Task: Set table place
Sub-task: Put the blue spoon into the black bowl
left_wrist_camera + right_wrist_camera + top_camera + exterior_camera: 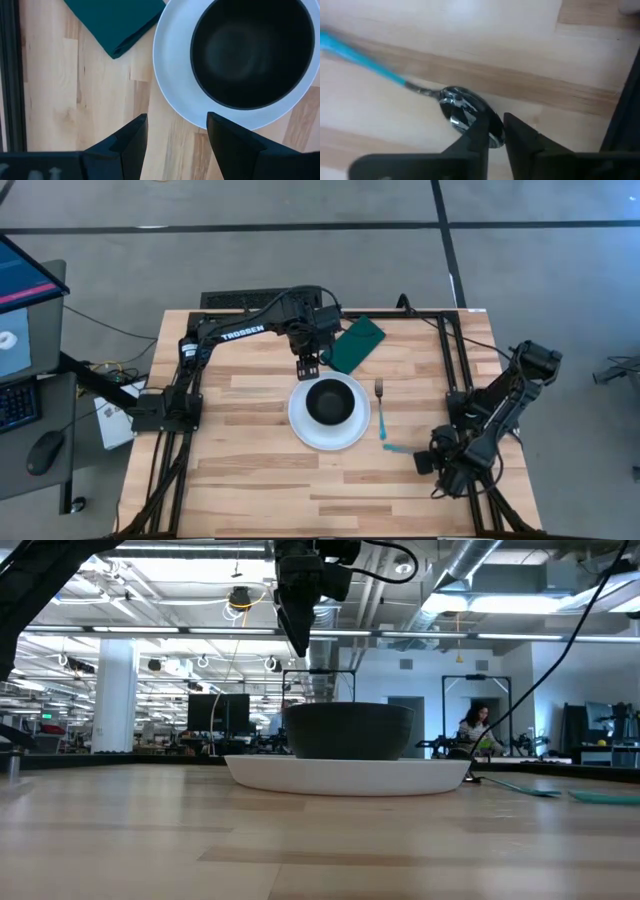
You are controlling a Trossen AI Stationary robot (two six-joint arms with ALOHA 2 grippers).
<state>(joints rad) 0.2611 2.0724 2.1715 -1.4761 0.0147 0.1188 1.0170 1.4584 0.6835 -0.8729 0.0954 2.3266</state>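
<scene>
A white plate (300,425) lies on the light-wood table (250,480) with a black bowl (330,400) standing in it. A folded green napkin (356,343) lies beyond the plate. A fork (380,405) with a teal handle lies right of the plate. My left gripper (176,120) is open and empty, above the plate's far edge (172,85), and it also shows in the high view (308,366). My right gripper (497,120) is low at the table's right near side (428,460), closed to a narrow gap at a teal-handled spoon (462,112). My right gripper has the tip of the spoon's metal bowl (490,131) between its two fingers, which come from the table's right side, slanting down. The left finger hides part of the contact. The spoon's teal handle (365,57) points away toward the plate, and the spoon lies low on the table.
Black frame rails run along the table's edges (185,440). A monitor, keyboard and mouse (45,450) stand off the table's left. Bare wood shows left of the plate and along the near side. A person (475,730) sits far behind in the room.
</scene>
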